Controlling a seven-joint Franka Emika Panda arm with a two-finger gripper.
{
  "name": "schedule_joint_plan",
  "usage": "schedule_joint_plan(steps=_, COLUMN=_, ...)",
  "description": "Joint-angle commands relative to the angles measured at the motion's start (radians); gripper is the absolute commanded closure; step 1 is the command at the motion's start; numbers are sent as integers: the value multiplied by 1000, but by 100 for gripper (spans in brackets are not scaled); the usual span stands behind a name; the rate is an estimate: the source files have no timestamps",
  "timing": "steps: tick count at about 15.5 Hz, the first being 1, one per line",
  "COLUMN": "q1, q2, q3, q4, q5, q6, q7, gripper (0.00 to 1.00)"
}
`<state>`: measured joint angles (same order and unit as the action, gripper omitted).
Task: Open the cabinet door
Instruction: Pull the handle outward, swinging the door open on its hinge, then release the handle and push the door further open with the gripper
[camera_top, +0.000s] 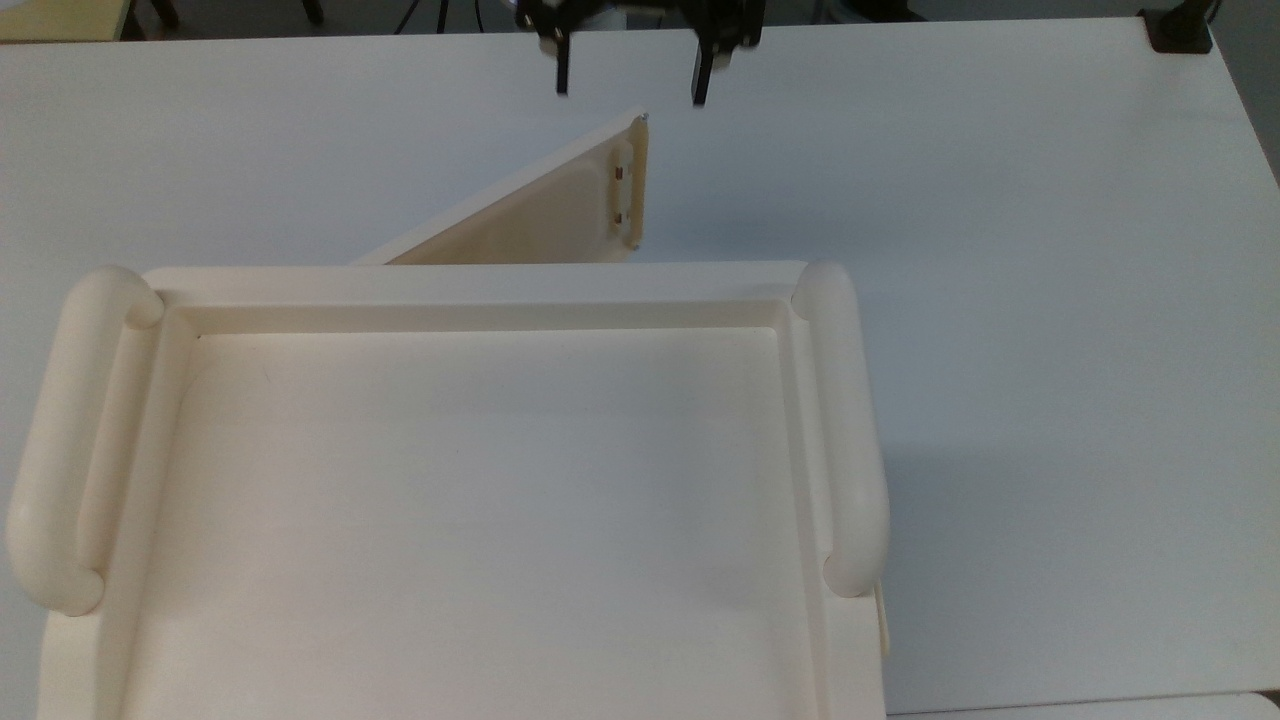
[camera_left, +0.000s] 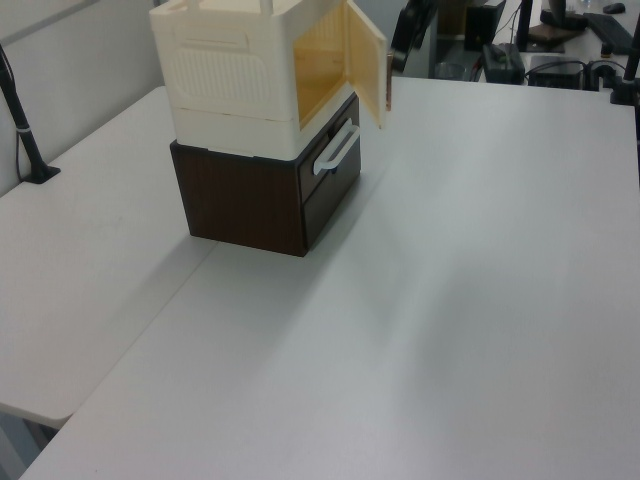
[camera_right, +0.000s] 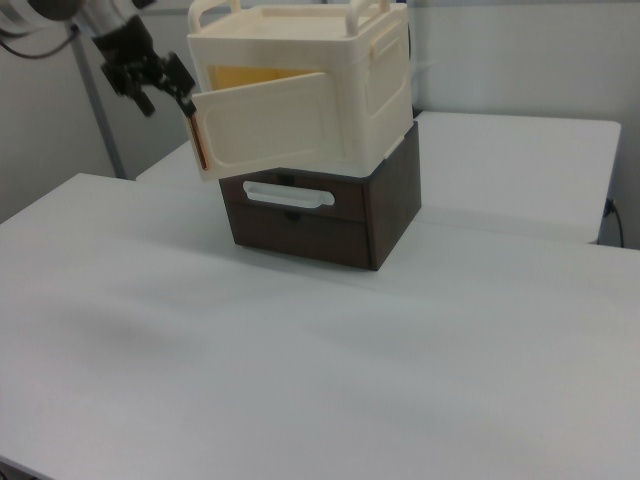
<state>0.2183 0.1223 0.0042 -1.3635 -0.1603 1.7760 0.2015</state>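
**Door ajar, my jaws spread**

My gripper (camera_top: 628, 85) hangs with jaws apart, gripping nothing, just beyond the free edge of the one cabinet door (camera_top: 540, 215). The door stands swung out from the cabinet (camera_left: 240, 70), which has two tube handles and sits on one dark brown drawer unit (camera_right: 320, 215) on the white table (camera_left: 450, 300)

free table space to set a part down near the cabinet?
Bare table runs wide in front of the brown drawer unit, and to the left view's left of it. Crowded by the swung-out cabinet door, where the gripper hangs, jaws open, beside its free edge.
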Motion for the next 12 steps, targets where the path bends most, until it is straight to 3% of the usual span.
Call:
schedule_joint_plan(steps=1, q1=0, q2=-58, q3=-16, q4=4, q5=15, q6=-21, q7=-59, gripper=0)
schedule_joint_plan(steps=3, q1=-2, q2=-49, q3=-16, q4=52, q5=16, q6=17, q7=-65, gripper=0)
schedule_joint_plan(steps=6, q1=3, q2=-23, q3=-12, q4=44, q5=18, q6=153, q7=-57, gripper=0)
schedule_joint_plan(steps=12, q1=-2, q2=39, q3=-13, q4=38, q5=10, q6=152, q7=-74, gripper=0)
